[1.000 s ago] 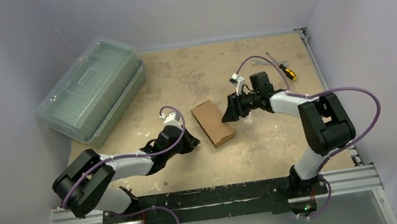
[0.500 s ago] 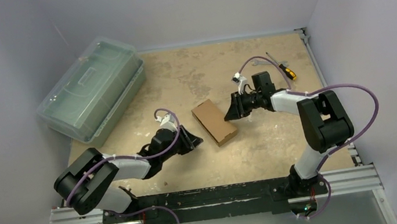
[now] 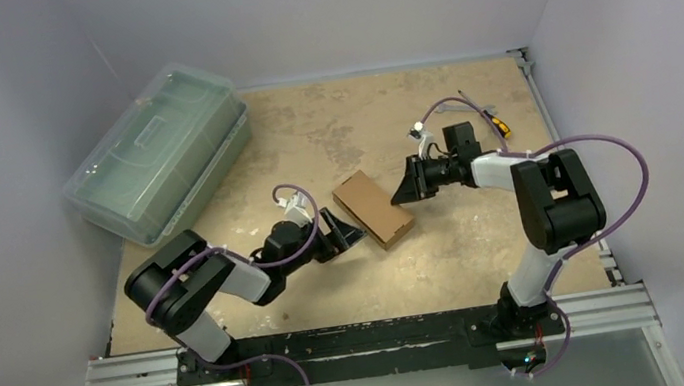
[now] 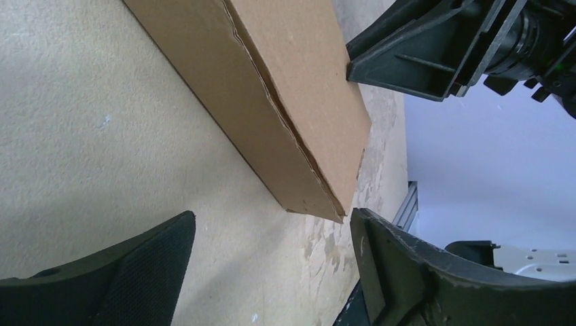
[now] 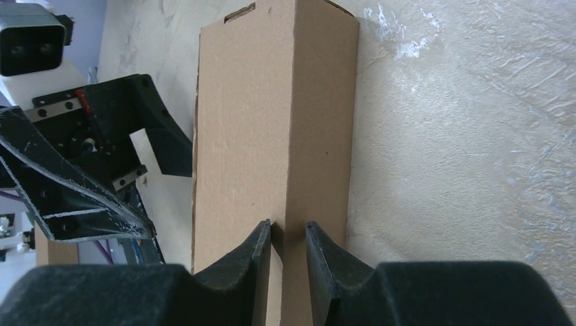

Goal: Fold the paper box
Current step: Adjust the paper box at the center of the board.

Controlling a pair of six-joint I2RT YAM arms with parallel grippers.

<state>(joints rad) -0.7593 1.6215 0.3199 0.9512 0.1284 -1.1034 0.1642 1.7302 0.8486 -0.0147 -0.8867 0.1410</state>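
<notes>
From above, the paper box lies closed and flat near the middle of the sandy table, its long axis running diagonally, with 1 gripper on each side of it. The left gripper sits low beside the box's near-left long side with its 2 jaws spread wide. The right gripper points at the far-right long side, its tip against the cardboard. A translucent green plastic case rests at the far-left corner, well apart from the box, and a yellow-handled screwdriver lies near the right wall behind the right arm. In the left wrist view, the 2 black fingers stand far apart over bare table with nothing between them. The box's nearest corner is just beside the right-hand finger, and a slightly lifted seam runs along its upper edge. Across the box, the right gripper's tip touches its far edge. In the right wrist view, the 2 fingertips are almost together, leaving only a slim gap. The box's long upper edge runs straight into that gap, but I cannot tell whether they actually pinch any cardboard.
</notes>
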